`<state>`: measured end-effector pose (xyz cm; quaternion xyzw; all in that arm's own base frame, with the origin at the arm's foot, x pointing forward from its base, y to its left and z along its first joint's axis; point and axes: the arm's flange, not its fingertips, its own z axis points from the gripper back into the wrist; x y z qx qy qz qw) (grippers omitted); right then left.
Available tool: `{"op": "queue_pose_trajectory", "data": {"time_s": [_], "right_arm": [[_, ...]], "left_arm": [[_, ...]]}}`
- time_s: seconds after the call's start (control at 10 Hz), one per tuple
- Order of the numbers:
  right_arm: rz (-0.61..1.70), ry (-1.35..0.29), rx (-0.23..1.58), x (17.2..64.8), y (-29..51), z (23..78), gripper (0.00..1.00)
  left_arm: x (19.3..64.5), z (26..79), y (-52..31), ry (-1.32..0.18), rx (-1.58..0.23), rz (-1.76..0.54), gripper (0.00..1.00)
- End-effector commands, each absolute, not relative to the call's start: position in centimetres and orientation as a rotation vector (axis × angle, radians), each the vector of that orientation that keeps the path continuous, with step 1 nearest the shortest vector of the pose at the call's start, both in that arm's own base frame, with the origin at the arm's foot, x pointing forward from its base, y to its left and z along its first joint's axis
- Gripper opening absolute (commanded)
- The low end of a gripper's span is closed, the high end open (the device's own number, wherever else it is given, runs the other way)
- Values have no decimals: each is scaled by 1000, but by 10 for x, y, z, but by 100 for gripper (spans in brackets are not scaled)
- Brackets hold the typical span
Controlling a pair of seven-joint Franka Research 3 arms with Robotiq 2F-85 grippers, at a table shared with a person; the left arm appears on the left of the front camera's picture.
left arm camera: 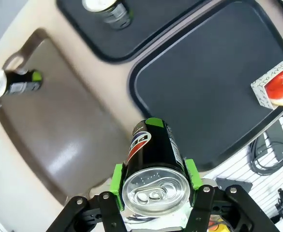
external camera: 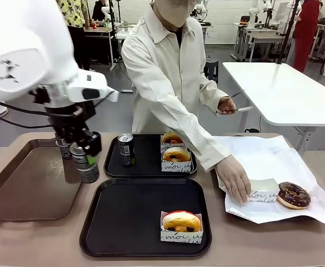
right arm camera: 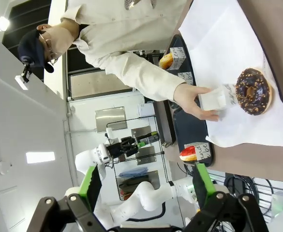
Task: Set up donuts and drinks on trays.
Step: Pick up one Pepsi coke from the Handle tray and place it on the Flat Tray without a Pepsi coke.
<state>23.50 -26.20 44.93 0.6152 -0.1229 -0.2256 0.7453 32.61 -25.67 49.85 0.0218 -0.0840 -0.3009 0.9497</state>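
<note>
My left pincer (left arm camera: 153, 180) pinches a drink can (left arm camera: 153, 154) by its sides, above the edge of the brown tray (left arm camera: 68, 145). Just beyond the pincer lies the near black tray (left arm camera: 204, 87), bare but for a red-iced donut (left arm camera: 282, 87) at one corner. I judge the can belongs there: keep it upright, lower it well clear of the donut, and let go only once seated. Farther off, the other black tray (external camera: 148, 161) holds a second can (external camera: 126, 149) and two donuts (external camera: 176, 153). My right pincer (right arm camera: 147, 180) hangs spread, empty.
</note>
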Motion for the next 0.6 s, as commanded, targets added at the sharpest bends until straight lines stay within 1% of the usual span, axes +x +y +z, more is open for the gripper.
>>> {"op": "queue_pose_trajectory", "data": {"time_s": [0.0,0.2,0.3,0.4,0.5], "right_arm": [[-493,-267,1355,235,-262,450,100],[-493,-267,1355,235,-262,450,100],[-493,-267,1355,235,-262,450,100],[-493,-267,1355,235,-262,450,100],[-493,-267,1355,235,-262,450,100]], "left_arm": [[355,495,-283,-110,-13,-666,59],[370,481,-295,-63,-65,-677,59],[366,487,-284,-33,-48,-686,59],[354,501,-258,16,-36,-660,59],[332,517,-224,52,-57,-702,59]]}}
